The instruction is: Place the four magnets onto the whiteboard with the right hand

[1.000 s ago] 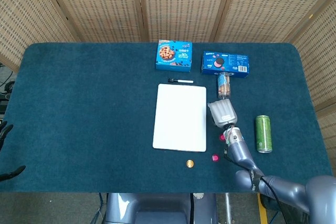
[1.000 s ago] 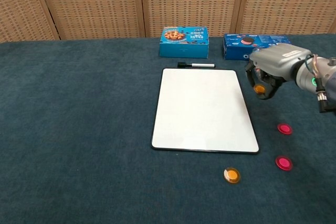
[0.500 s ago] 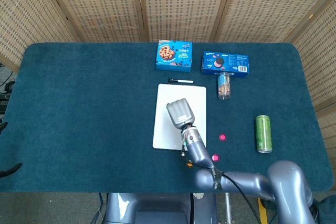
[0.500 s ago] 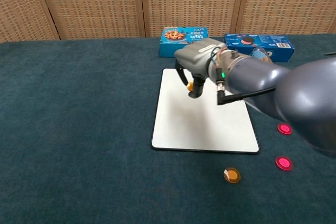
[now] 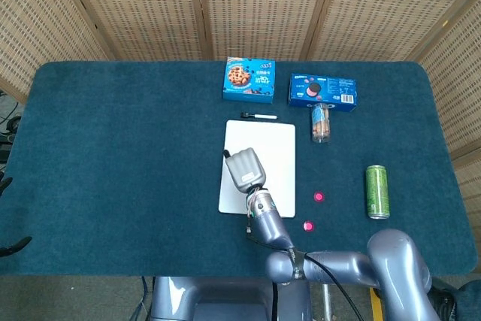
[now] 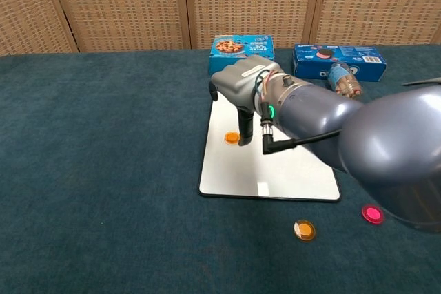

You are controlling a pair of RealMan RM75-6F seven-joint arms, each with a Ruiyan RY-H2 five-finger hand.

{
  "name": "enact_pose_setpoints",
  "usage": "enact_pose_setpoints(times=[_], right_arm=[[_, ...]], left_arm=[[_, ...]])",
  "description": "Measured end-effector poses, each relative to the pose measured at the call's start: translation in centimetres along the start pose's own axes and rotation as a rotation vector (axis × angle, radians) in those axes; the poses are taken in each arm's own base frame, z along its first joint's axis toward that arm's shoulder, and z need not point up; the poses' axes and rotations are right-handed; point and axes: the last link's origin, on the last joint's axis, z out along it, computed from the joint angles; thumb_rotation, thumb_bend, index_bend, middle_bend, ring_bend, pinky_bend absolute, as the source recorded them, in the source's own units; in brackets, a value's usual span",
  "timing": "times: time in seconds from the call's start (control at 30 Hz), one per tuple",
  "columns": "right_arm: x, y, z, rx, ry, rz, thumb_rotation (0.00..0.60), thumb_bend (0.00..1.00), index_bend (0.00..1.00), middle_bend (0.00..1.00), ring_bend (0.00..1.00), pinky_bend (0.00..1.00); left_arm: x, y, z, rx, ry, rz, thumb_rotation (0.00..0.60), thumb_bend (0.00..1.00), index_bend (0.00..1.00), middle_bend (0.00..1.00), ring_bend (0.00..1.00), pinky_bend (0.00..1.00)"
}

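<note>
The whiteboard [image 5: 274, 157] [image 6: 289, 163] lies flat in the middle of the table. My right hand [image 5: 244, 169] [image 6: 242, 91] hovers low over its left part. One orange magnet [image 6: 232, 137] lies flat on the board just left of the fingertips [image 6: 244, 129], with nothing seen between the fingers. A second orange magnet [image 6: 304, 229] sits on the cloth in front of the board. Two pink magnets [image 5: 319, 197] [image 5: 307, 225] lie to the board's right; the chest view shows only one [image 6: 373, 213]. My left hand [image 5: 7, 183] shows at the far left edge, empty, fingers apart.
Behind the board lie a black marker [image 5: 259, 116], a blue cookie box [image 5: 249, 80] and an Oreo box [image 5: 323, 89]. A small jar [image 5: 321, 123] lies on its side near the board's far right corner. A green can [image 5: 376, 191] lies at the right.
My right hand carried the orange magnet from the right of the board across to its left part and came down; the magnet now lies on the board instead of between the fingers.
</note>
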Motion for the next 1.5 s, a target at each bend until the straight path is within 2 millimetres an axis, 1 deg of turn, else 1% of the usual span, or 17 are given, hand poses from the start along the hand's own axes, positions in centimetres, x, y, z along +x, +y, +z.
enact_pose_setpoints(times=[0.1,0.2,0.23,0.33,0.43,0.53,0.63,0.73,0.83,1.03,1.33,1.5], right_arm=[[0.1,1.8,-1.4,0.003,0.018,0.006,0.6,0.23,0.28,0.95,0.94,1.0],[-0.5,5.1,-3.0,-0.014,0.033,0.0,0.6,0.29,0.33,0.95,0.94,1.0],[-0.8,6.6,-3.8,-0.026,0.036,0.001,0.6,0.3,0.34,0.95,0.94,1.0],[-2.1,10.3,-5.7,-0.055,0.033,0.01,0.6,0.31,0.36,0.95,0.94,1.0],[-3.7,13.2,-7.7,-0.078,0.017,0.028,0.6,0.31,0.37,0.95,0.94,1.0],[-5.3,14.8,-9.5,-0.087,0.001,0.064,0.6,0.31,0.38,0.95,0.94,1.0],[-6.8,16.1,-11.0,-0.091,-0.011,0.095,0.6,0.31,0.38,0.95,0.94,1.0],[-7.9,17.0,-12.0,-0.091,-0.014,0.106,0.6,0.31,0.39,0.95,0.94,1.0],[-8.9,17.3,-12.4,-0.09,-0.025,0.117,0.6,0.31,0.39,0.95,0.94,1.0],[-10.6,16.9,-12.1,-0.079,-0.046,0.108,0.6,0.31,0.39,0.95,0.94,1.0],[-11.4,15.7,-11.2,-0.061,-0.064,0.088,0.6,0.33,0.39,0.95,0.94,1.0],[-11.6,15.5,-10.8,-0.065,-0.073,0.084,0.6,0.34,0.39,0.95,0.94,1.0]], left_arm=[[-0.1,0.2,-0.1,-0.013,-0.006,0.005,0.6,0.0,0.0,0.0,0.0,0.0],[-0.2,0.3,-0.3,-0.027,-0.009,0.008,0.6,0.0,0.0,0.0,0.0,0.0],[-0.2,0.4,-0.3,-0.03,-0.009,0.009,0.6,0.0,0.0,0.0,0.0,0.0],[-0.2,0.5,-0.4,-0.039,-0.01,0.009,0.6,0.0,0.0,0.0,0.0,0.0],[-0.2,0.7,-0.5,-0.049,-0.007,0.014,0.6,0.0,0.0,0.0,0.0,0.0],[-0.3,0.8,-0.5,-0.056,-0.003,0.023,0.6,0.0,0.0,0.0,0.0,0.0],[-0.3,0.9,-0.5,-0.055,0.008,0.038,0.6,0.0,0.0,0.0,0.0,0.0],[-0.5,1.0,-0.4,-0.048,0.025,0.063,0.6,0.0,0.0,0.0,0.0,0.0],[-0.7,1.2,-0.4,-0.045,0.031,0.065,0.6,0.0,0.0,0.0,0.0,0.0],[-0.9,1.3,-0.6,-0.048,0.023,0.067,0.6,0.0,0.0,0.0,0.0,0.0],[-1.0,1.3,-0.5,-0.046,0.016,0.068,0.6,0.0,0.0,0.0,0.0,0.0],[-1.0,1.3,-0.5,-0.045,0.014,0.067,0.6,0.0,0.0,0.0,0.0,0.0]])
